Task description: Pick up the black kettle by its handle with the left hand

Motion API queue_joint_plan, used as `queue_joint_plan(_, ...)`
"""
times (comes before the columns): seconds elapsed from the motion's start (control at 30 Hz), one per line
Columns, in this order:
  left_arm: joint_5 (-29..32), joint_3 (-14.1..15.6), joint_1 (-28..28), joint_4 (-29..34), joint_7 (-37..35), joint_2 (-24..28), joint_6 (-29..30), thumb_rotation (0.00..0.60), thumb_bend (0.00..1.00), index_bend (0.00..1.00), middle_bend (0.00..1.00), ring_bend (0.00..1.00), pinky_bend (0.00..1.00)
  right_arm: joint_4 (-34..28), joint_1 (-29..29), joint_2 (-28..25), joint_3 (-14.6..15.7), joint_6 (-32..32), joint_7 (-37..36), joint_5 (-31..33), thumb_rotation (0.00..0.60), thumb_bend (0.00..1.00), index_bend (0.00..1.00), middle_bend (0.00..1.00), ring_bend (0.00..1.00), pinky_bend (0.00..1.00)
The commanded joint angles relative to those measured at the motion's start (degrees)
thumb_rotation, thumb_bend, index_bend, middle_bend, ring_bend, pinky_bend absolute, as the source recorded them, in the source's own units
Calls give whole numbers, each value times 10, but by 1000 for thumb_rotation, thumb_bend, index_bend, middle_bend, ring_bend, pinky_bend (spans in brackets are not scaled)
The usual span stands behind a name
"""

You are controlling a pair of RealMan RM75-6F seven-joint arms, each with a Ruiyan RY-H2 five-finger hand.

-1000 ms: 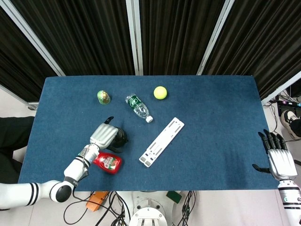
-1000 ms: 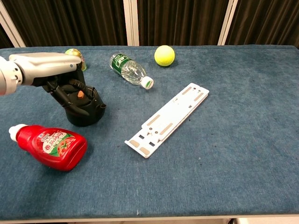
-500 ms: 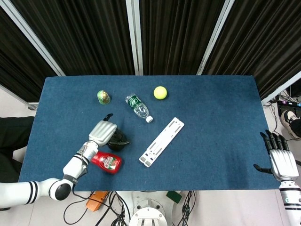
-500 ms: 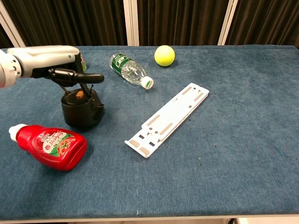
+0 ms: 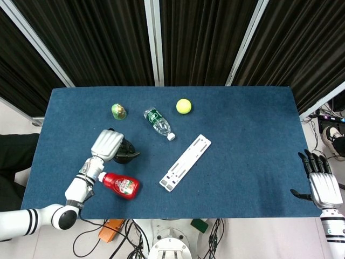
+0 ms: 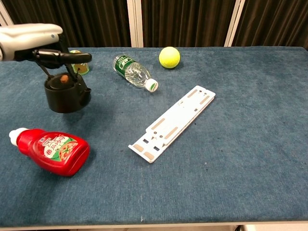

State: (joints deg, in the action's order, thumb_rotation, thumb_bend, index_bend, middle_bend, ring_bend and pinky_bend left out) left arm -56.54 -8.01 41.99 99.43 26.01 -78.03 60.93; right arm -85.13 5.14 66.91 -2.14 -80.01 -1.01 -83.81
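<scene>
Black kettle (image 6: 66, 94) hangs by its handle from the left hand (image 6: 30, 42), over the desk's left side (handle keeps it upright) | ketchup bottle (image 6: 49, 149) below | right hand (image 5: 324, 185) idle, fingers spread, empty.

1 kettle (image 6: 65, 95), 2 bottles (image 6: 134, 72), 1 ball (image 6: 169, 57)

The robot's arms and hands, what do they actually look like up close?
The left hand has a silver-grey shell on its back and black fingers. Its forearm is silver, with a dark joint and black bands on a white sleeve. The right hand matches it: silver back, black fingers, white wrist.
</scene>
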Motion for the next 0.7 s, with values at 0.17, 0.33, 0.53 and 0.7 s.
queue_joint_plan(0.17,5,1,-3,4,23,6,16,90,126,1000,1000,1000,603,2,0,1,1,-1,-2,-3,600,39,0,0,0,0)
queue_joint_plan(0.33,16,-1,-7,4,31,6,25,94,184,1000,1000,1000,641,2,0,1,2,0,-2,-6,600,39,0,0,0,0)
queue_joint_plan(0.53,20,-1,-12,0,37,6,35,242,273,1000,1000,1000,659,0,0,0,2,-2,0,-7,600,39,0,0,0,0)
queue_joint_plan(0.7,20,-1,-16,-3,31,6,36,318,320,1000,1000,1000,659,-4,-1,-1,3,-3,3,-8,600,39,0,0,0,0)
